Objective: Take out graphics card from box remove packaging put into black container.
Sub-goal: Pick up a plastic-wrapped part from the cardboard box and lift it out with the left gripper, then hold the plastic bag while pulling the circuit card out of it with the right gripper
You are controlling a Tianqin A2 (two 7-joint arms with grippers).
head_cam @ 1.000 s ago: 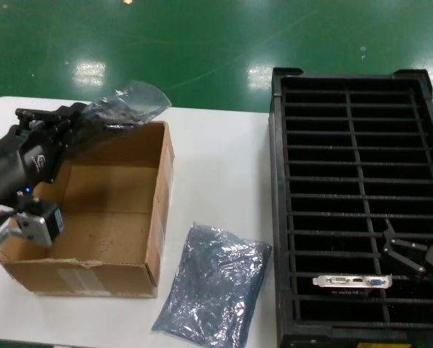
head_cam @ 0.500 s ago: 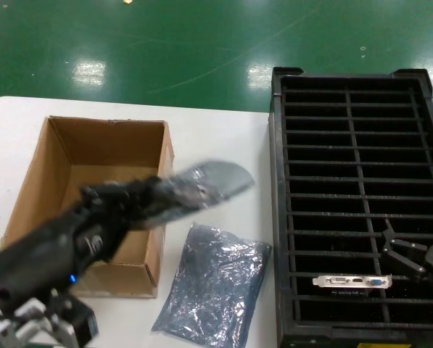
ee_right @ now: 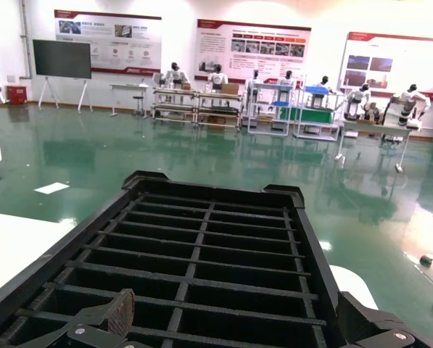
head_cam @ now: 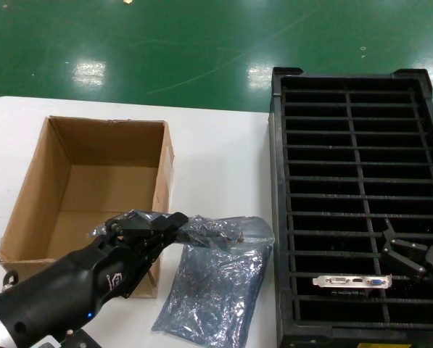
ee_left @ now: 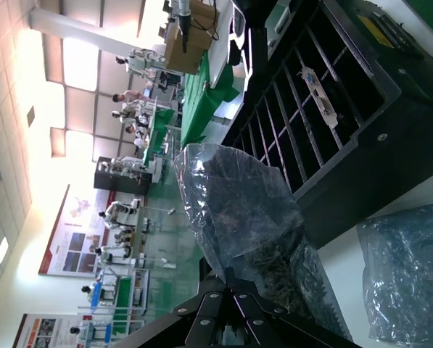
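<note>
My left gripper (head_cam: pixel 174 222) is shut on a shiny grey-blue bag (head_cam: pixel 227 229) with a dark graphics card inside. It holds the bag just past the front right corner of the brown cardboard box (head_cam: pixel 85 190), above a second crinkly bag (head_cam: pixel 210 291) lying on the table. In the left wrist view the jaws (ee_left: pixel 231 272) pinch the bag (ee_left: pixel 249 225). The black container (head_cam: pixel 357 145) stands on the right. An unwrapped graphics card (head_cam: pixel 352 280) stands in a near slot, its silver bracket up. My right gripper (head_cam: pixel 405 255) is open and empty above the container's near right slots.
The box looks empty inside. The white table (head_cam: pixel 220 159) has a bare strip between box and container. The container's other slots (ee_right: pixel 201 246) show nothing in them. Green floor lies beyond the table's far edge.
My left arm has swung from the box's far left corner, across the box, to its front right corner, carrying the bagged card lower. The right arm has not moved.
</note>
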